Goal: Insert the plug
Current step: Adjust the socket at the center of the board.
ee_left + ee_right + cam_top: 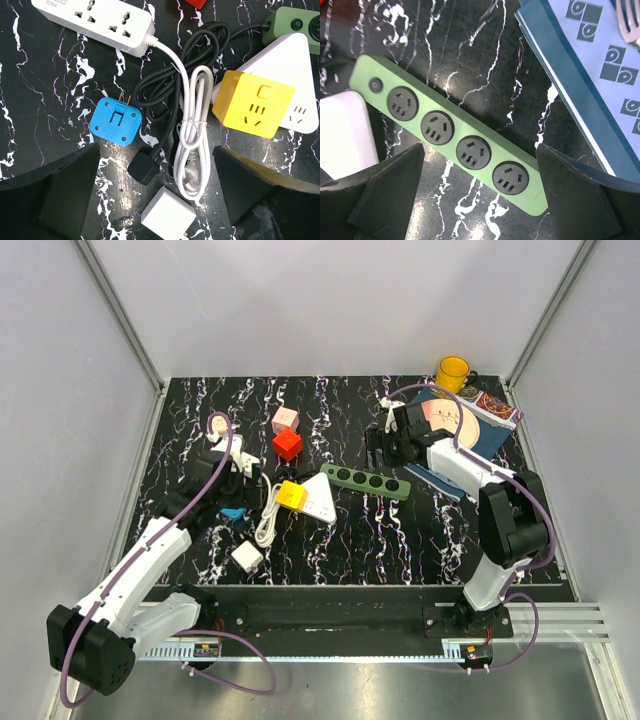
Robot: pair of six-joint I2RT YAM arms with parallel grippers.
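A green power strip [366, 481] with round black sockets lies mid-table; it also shows in the right wrist view [450, 135]. Its black cord loops to a black plug [143, 168] lying on the table. My left gripper [156, 200] is open and empty above the black plug, a white coiled cable [192, 145] and a white charger [167, 216]; in the top view the left gripper [235, 468] is left of centre. My right gripper [480, 200] is open and empty over the strip's right end; in the top view the right gripper [385, 447] is just behind the strip.
A blue adapter [116, 121], a yellow cube socket [252, 103], a white triangular socket [295, 75] and a white power strip [95, 20] lie around the plug. A red cube [287, 444], pink cube [285, 420], yellow mug [453, 373] and blue book [465, 430] sit farther back.
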